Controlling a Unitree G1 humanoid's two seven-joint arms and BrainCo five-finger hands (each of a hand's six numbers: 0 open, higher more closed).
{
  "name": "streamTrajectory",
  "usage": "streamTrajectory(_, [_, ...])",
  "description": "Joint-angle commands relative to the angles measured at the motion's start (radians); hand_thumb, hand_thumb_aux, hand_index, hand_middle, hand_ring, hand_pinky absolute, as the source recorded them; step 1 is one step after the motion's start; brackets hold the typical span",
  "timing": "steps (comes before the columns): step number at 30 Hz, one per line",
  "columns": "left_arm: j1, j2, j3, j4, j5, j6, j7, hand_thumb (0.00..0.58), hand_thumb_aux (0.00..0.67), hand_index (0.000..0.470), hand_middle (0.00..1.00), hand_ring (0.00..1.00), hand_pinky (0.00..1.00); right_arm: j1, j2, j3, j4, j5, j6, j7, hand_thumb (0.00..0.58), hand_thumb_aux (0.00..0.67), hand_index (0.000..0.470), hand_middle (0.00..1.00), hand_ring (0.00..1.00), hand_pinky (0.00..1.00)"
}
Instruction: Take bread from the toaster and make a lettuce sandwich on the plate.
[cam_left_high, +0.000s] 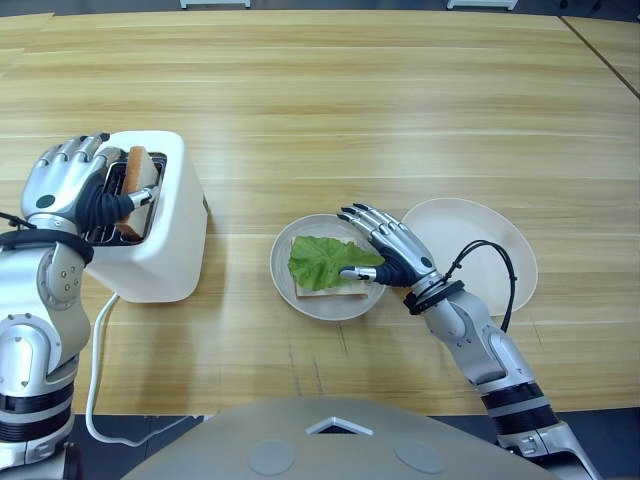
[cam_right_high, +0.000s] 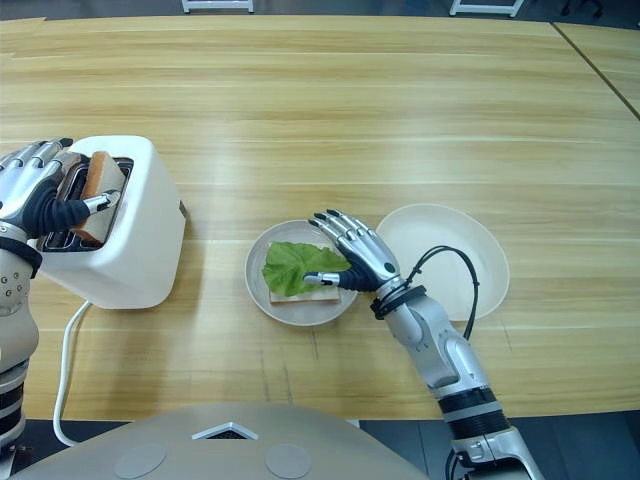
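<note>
Between the toaster (cam_left_high: 165, 235) and the plate (cam_left_high: 279, 270) we see a strip of bare table (cam_left_high: 240, 300) where a hand could pass. Our right hand (cam_left_high: 395, 250) lies flat over the plate's right side, and a second plate (cam_left_high: 480, 250) stands just beside it. Our left hand (cam_left_high: 65, 180) grips the bread slice (cam_left_high: 136, 170), blocking the toaster's top.

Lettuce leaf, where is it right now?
The lettuce leaf lies mid-table on a bread slice in the left plate, right of the toaster, with the right hand over its right edge.

Bright, even light from above; toaster (cam_left_high: 165, 250) casts soft shadow on table (cam_left_high: 400, 100).
</note>
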Motion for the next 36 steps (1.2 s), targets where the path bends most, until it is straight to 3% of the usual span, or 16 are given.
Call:
streamTrajectory(1, [0.009, -0.012, -0.019, 0.012, -0.008, 0.015, -0.026, 0.580, 0.670, 0.470, 0.00, 0.00, 0.00, 0.010, 0.000, -0.018, -0.010, 0.009, 0.007, -0.003, 0.000, 0.000, 0.000, 0.00, 0.00, 0.00])
streamTrajectory(2, [0.007, -0.023, -0.019, 0.007, -0.023, 0.020, -0.026, 0.580, 0.670, 0.470, 0.00, 0.00, 0.00, 0.012, 0.001, -0.021, -0.011, 0.009, 0.006, -0.004, 0.000, 0.000, 0.000, 0.00, 0.00, 0.00])
streamTrajectory(3, [0.004, -0.032, -0.020, 0.002, -0.030, 0.025, -0.022, 0.580, 0.670, 0.470, 0.60, 0.60, 0.60, 0.014, 0.001, -0.023, -0.011, 0.009, 0.006, -0.004, 0.000, 0.000, 0.000, 0.00, 0.00, 0.00])
streamTrajectory(4, [-0.007, -0.046, -0.014, -0.008, -0.045, 0.034, -0.013, 0.580, 0.670, 0.470, 1.00, 1.00, 1.00, 0.016, 0.001, -0.025, -0.012, 0.009, 0.005, -0.005, 0.000, 0.000, 0.000, 0.00, 0.00, 0.00])
streamTrajectory(12, [-0.265, -0.083, 0.048, -0.095, -0.143, 0.059, 0.102, 0.580, 0.670, 0.470, 1.00, 1.00, 1.00, 0.023, -0.001, -0.071, -0.010, 0.024, -0.001, -0.033, 0.000, 0.000, 0.000, 0.00, 0.00, 0.00])
streamTrajectory(16, [-0.425, -0.098, 0.010, -0.099, -0.211, 0.033, 0.148, 0.580, 0.670, 0.470, 1.00, 1.00, 1.00, 0.036, 0.011, -0.115, -0.031, 0.030, 0.002, -0.081, 0.000, 0.000, 0.000, 0.00, 0.00, 0.00])
streamTrajectory(23, [-0.575, -0.091, -0.028, -0.078, -0.283, 0.013, 0.156, 0.580, 0.670, 0.470, 1.00, 1.00, 1.00, 0.024, 0.014, -0.162, -0.055, 0.044, -0.015, -0.116, 0.000, 0.000, 0.000, 0.00, 0.00, 0.00])
streamTrajectory(28, [-0.622, -0.143, -0.157, 0.038, -0.479, 0.009, 0.052, 0.580, 0.670, 0.470, 1.00, 1.00, 1.00, -0.006, 0.006, -0.245, -0.081, 0.002, -0.056, -0.243, 0.000, 0.000, 0.000, 0.00, 0.00, 0.00])
streamTrajectory(36, [-0.695, -0.214, -0.423, 0.377, -0.787, -0.025, -0.232, 0.580, 0.670, 0.470, 1.00, 1.00, 1.00, 0.062, -0.090, -0.343, -0.181, -0.215, -0.243, -0.511, 0.000, 0.000, 0.000, 0.00, 0.00, 0.00])
